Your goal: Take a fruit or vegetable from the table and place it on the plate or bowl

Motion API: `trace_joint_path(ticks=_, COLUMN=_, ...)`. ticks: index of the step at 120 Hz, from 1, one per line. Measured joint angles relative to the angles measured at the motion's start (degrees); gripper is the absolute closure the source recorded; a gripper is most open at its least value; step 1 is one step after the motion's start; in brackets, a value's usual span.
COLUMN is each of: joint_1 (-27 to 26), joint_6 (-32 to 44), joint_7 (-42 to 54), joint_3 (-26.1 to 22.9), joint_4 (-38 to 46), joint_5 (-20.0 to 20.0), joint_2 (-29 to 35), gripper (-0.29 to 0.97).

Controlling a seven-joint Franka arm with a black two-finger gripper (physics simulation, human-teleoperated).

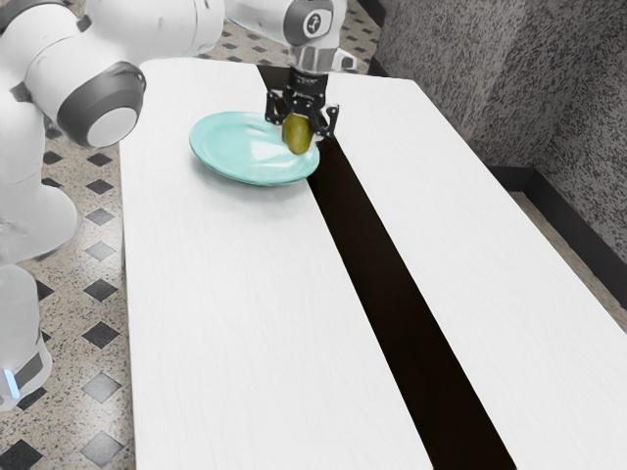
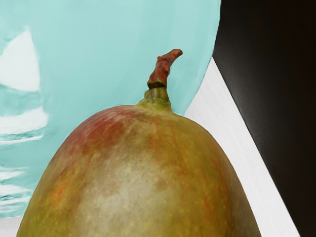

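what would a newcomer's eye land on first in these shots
The green-and-red mango with a brown stem stands out most, gripped in the black two-finger end effector above the round turquoise plate, near the plate's rim on the exterior view's right. Next comes the broad black strip running lengthwise down the white table, right beside the plate.

My gripper (image 1: 302, 125) clamps a yellow-green fruit (image 1: 298, 139) from two sides, holding it upright over the teal plate's (image 1: 235, 149) rim, on the side nearest the dark strip (image 1: 392, 274). That strip splits the white table (image 1: 225, 323), running from just beside the plate to the table's near edge. Whether the fruit touches the plate, I cannot tell.
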State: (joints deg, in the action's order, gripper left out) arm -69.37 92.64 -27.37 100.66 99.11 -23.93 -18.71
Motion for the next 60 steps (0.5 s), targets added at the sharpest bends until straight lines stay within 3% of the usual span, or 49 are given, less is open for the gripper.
trace_joint_path(ticks=19, joint_1=32.76, joint_6=1.09, joint_7=2.10, joint_3=-27.12, joint_4=-5.98, joint_5=1.67, joint_2=0.29, gripper=0.36)
trace_joint_path(ticks=37, joint_1=54.67, joint_6=2.28, joint_7=4.69, joint_3=-49.13, joint_4=-13.86, joint_5=2.14, joint_2=-3.58, gripper=0.37)
trace_joint_path(ticks=46, joint_1=59.84, joint_6=2.71, joint_7=5.87, joint_3=-54.49, joint_4=-17.11, joint_5=2.17, joint_2=-5.89, gripper=0.37)
trace_joint_path(ticks=60, joint_1=61.39, joint_6=3.24, joint_7=7.45, joint_3=-56.12, joint_4=-18.33, joint_5=2.13, joint_2=-6.87, gripper=0.37)
